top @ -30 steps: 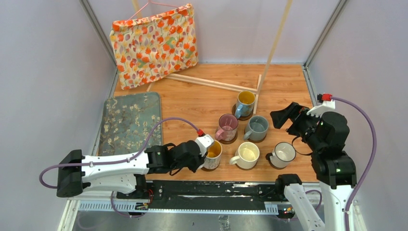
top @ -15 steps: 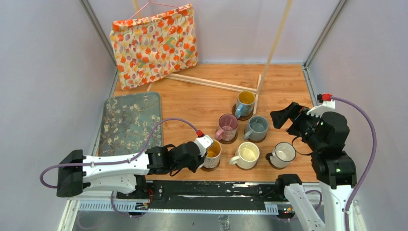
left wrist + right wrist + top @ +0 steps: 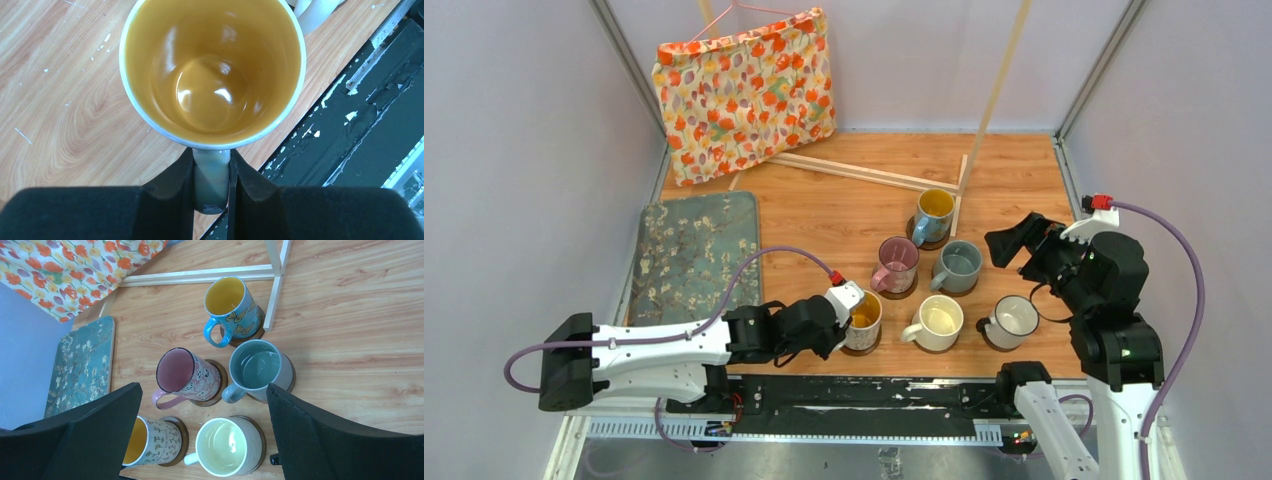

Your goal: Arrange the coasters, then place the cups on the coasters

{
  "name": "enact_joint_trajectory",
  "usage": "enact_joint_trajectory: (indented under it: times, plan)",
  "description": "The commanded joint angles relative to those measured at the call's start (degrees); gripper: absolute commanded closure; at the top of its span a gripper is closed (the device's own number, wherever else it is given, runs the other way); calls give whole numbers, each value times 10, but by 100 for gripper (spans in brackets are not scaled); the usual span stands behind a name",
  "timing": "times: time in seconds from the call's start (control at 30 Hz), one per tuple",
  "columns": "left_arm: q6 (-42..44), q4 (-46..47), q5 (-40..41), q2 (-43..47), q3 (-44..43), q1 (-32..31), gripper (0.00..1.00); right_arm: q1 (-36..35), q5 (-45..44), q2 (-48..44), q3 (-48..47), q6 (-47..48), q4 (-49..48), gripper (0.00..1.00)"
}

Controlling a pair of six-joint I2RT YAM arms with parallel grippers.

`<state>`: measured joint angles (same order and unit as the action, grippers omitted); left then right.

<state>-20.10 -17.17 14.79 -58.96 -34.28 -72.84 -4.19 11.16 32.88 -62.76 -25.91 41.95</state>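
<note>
The left gripper (image 3: 212, 186) is closed almost fully on the handle (image 3: 212, 172) of the pale mug (image 3: 865, 322) with the orange interior, one finger on each side of the loop. Gripping there keeps the fingers clear of the neighbouring cream mug (image 3: 940, 322) and holds the cup upright. This mug stands at the near left corner of the group, over a dark coaster (image 3: 182, 437) whose edge shows past its base in the right wrist view. Whether the base is fully seated or slightly raised cannot be determined. The arm reaches in low from the left, which I judge suits a sideways grip on a handle turned toward it. The right gripper (image 3: 1020, 243) hangs above the right side of the tabletop (image 3: 824, 200) with jaws spread wide and nothing between them, apparently kept out of the way. The blue mug (image 3: 933, 215), pink mug (image 3: 896, 264), grey-blue mug (image 3: 957, 266) and cream mug each sit on a coaster whose rim shows beneath. The white mug (image 3: 1012, 318) at near right appears placed likewise, though its coaster is hard to make out. Assessment: the task is close to complete; what remains is to release the pale mug and withdraw without dragging the handle. The grey floral mat (image 3: 692, 255) lies unused at left.
</note>
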Motion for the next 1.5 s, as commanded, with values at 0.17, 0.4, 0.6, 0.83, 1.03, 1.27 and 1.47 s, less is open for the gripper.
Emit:
enact_joint_trajectory:
  times: [0.17,0.4,0.6,0.83,1.03,1.27,1.47]
  plan:
    - [-4,23,12,9,2,-4,100,-9,8,-4,12,-4,-3,0]
    - [-5,22,9,3,1,-4,100,-8,8,-5,12,-4,-3,0]
    - [-6,21,9,4,2,-4,99,-8,8,-3,12,-4,-3,0]
    - [-5,19,8,3,3,-4,98,-8,8,-4,14,-4,-4,0]
    - [-9,11,13,8,3,-4,98,-8,9,-4,14,-4,-4,0]
    - [-17,3,10,15,10,-4,95,-8,12,-4,19,-7,-6,0]
    - [-21,-1,8,14,9,-4,85,-8,12,-5,19,-7,-7,0]
